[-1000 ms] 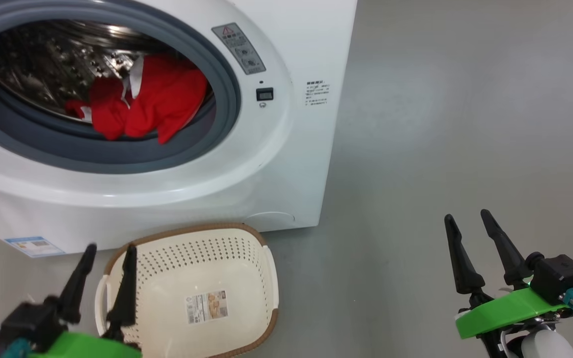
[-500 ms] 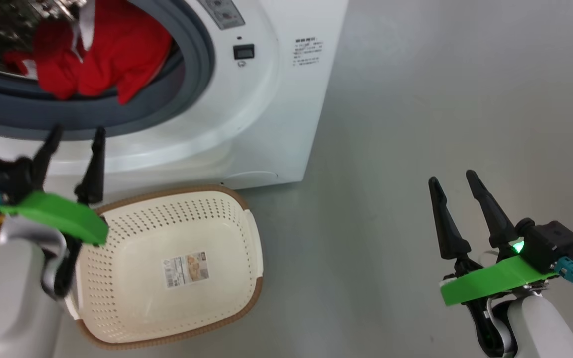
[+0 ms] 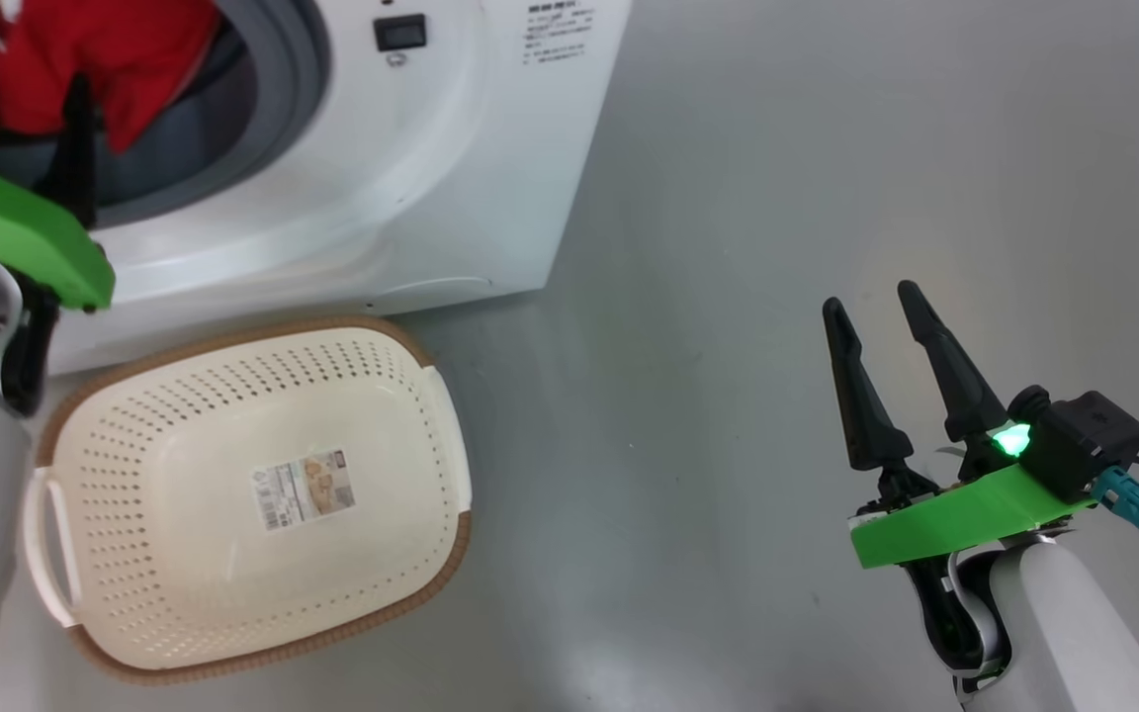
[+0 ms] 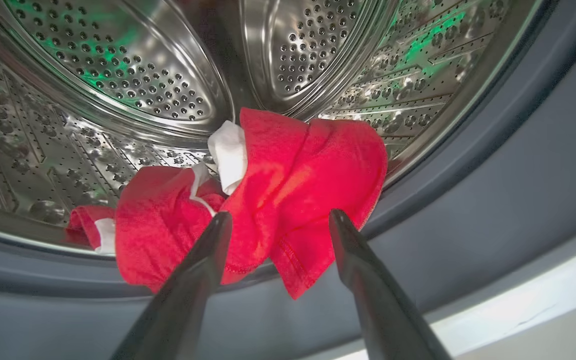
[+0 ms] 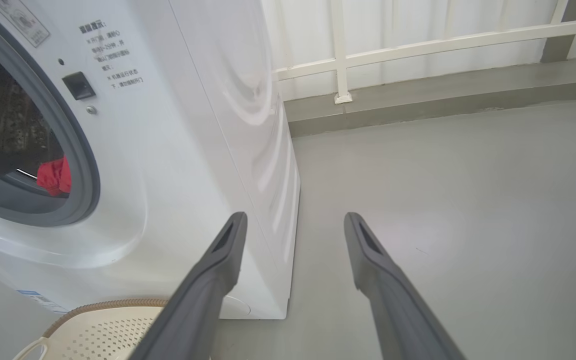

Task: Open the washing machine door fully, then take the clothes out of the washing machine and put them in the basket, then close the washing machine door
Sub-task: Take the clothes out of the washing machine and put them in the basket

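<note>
A: At the washing machine opening, the left gripper is spread wide, nothing gripped, aimed at the clothes.
B: Clothes where?
A: In the drum, hanging over the grey gasket. The basket sits on the floor by the machine. The right gripper is spread too, holding nothing.

left gripper: fingers apart, empty | right gripper: fingers apart, empty
</note>
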{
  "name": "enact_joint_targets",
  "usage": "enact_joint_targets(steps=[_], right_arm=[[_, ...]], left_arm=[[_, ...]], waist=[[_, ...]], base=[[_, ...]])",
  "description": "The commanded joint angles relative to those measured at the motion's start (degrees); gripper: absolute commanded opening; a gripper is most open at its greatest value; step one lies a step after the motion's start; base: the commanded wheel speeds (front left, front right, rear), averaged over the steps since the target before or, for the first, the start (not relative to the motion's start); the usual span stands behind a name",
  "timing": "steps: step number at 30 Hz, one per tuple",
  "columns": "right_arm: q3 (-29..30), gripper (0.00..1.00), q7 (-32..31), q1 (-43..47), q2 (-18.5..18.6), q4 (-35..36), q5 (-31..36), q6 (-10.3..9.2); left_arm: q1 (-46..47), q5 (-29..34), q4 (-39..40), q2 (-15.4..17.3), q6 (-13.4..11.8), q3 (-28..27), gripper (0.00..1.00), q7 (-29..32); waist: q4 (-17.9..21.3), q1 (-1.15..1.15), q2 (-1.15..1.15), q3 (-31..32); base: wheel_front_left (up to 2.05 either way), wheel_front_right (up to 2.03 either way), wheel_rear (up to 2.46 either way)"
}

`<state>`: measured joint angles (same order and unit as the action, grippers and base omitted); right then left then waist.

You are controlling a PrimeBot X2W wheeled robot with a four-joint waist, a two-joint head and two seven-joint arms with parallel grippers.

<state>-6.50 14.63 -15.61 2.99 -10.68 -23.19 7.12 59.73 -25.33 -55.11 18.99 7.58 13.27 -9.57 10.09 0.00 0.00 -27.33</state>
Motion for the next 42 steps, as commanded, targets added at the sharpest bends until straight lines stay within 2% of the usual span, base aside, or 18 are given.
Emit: enact_joint_targets(steps=[1,11,16,29,30,31,32,33,42], right_arm=[[-1.4,1.0,0.4,-0.4,-0.1,1.6,-0.5,0.36],[-3.6,1.0,0.4,-1.2,-0.1,2.2,-1.7,0.36],[-4.4,1.0,0.4,-1.4,-0.1,2.2,-2.0,0.36],[-5.1,1.0,0.4,-2.2,-0.1,2.4,-2.4,0.36],[-5.2,1.0,0.4,-2.2,-0.1,2.4,-2.4,0.36],[-5.2,1.0,0.4,-2.3,-0.1,2.4,-2.4,0.36],[-5.3,1.0,0.4,-2.4,-0.1,2.4,-2.4,0.36],[-5.2,1.0,0.4,-2.4,-0.1,2.4,-2.4,0.36],[-4.6,1.0,0.4,-2.4,-0.1,2.3,-2.3,0.36]], left_arm=[[2.0,0.3,-0.2,2.9,-0.1,-0.7,1.0,0.1],[11.5,2.7,-10.4,5.1,-0.5,2.6,1.0,-1.7],[13.9,3.0,-13.9,5.3,-0.7,3.2,1.0,-2.4],[16.0,3.3,-17.0,5.0,-0.2,6.3,1.0,-3.0],[16.2,3.3,-17.2,5.1,-0.2,6.4,0.82,-3.0],[16.3,3.2,-17.3,5.1,-0.2,6.5,0.48,-3.0],[16.4,3.2,-17.4,5.2,-0.2,6.6,0.48,-3.1],[16.5,3.1,-17.5,5.2,-0.2,6.7,0.0,-3.1],[15.9,1.5,-17.8,4.1,-0.1,6.4,0.0,-4.5]], waist=[[1.1,0.0,0.0,-1.3],[3.1,0.0,0.0,-4.2],[3.6,0.0,0.0,-5.1],[4.6,0.0,0.0,-6.5],[4.6,0.0,0.0,-6.5],[4.7,0.0,0.0,-6.6],[4.7,0.0,0.0,-6.6],[4.7,0.0,0.0,-6.6],[4.2,0.0,0.0,-5.8]], base=[[0.0,0.0,0.0],[0.0,0.0,0.0],[0.0,0.0,0.0],[0.0,0.0,0.0],[0.0,0.0,0.0],[0.0,0.0,0.0],[0.0,0.0,0.0],[0.0,0.0,0.0],[0.0,0.0,0.0]])
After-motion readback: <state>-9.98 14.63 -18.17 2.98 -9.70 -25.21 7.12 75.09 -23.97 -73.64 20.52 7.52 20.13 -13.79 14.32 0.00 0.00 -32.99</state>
